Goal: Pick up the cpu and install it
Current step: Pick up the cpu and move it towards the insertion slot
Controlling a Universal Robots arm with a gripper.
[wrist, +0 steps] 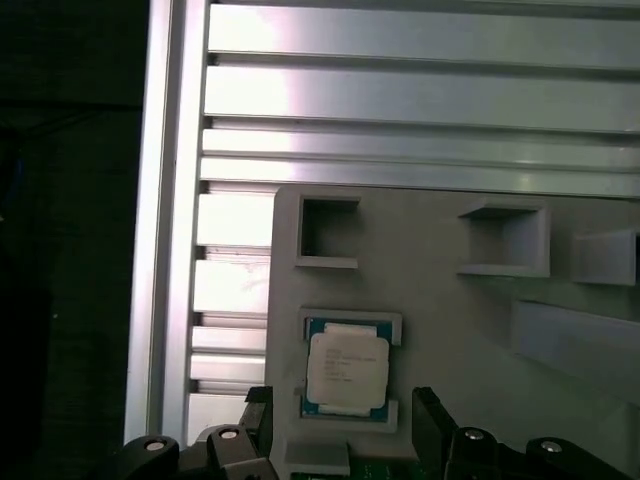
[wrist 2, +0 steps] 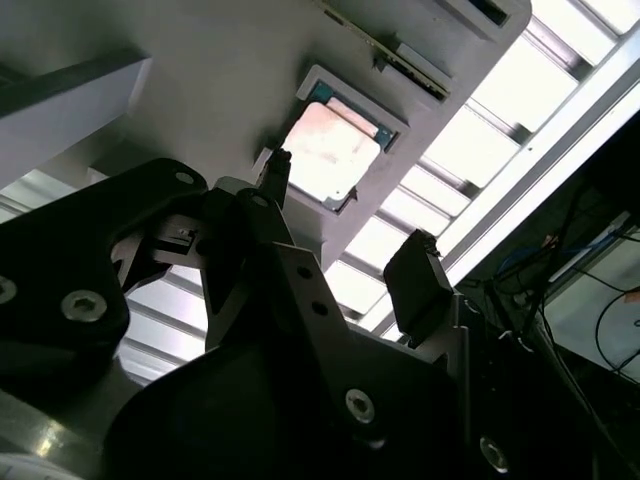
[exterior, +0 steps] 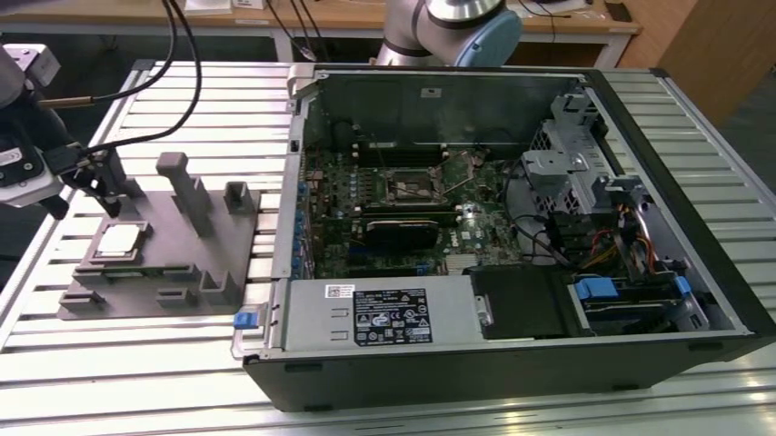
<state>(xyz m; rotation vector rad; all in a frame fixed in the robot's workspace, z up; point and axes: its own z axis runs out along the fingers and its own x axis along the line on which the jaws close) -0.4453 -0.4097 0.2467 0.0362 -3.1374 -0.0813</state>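
Gripper point(wrist 2: 348, 215) hangs over the grey fixture point(exterior: 182, 263) at the exterior view's left, beside the open computer case point(exterior: 510, 363). Fingers point(wrist 2: 415, 285) spread apart, nothing between them. Cpu point(wrist: 346, 368) lies flat in its fixture pocket, under the fingertips. Seemingly no contact, though the angle is poor.

Silvery metal cpu point(wrist: 346, 368), matt grey plastic fixture point(wrist: 450, 320)

Behind the black computer case point(exterior: 485, 386), the silver-grey arm point(exterior: 439, 16) has a pale blue joint cap point(exterior: 495, 41); the black gripper point(wrist 2: 348, 215) shows hex screws point(wrist 2: 82, 305).
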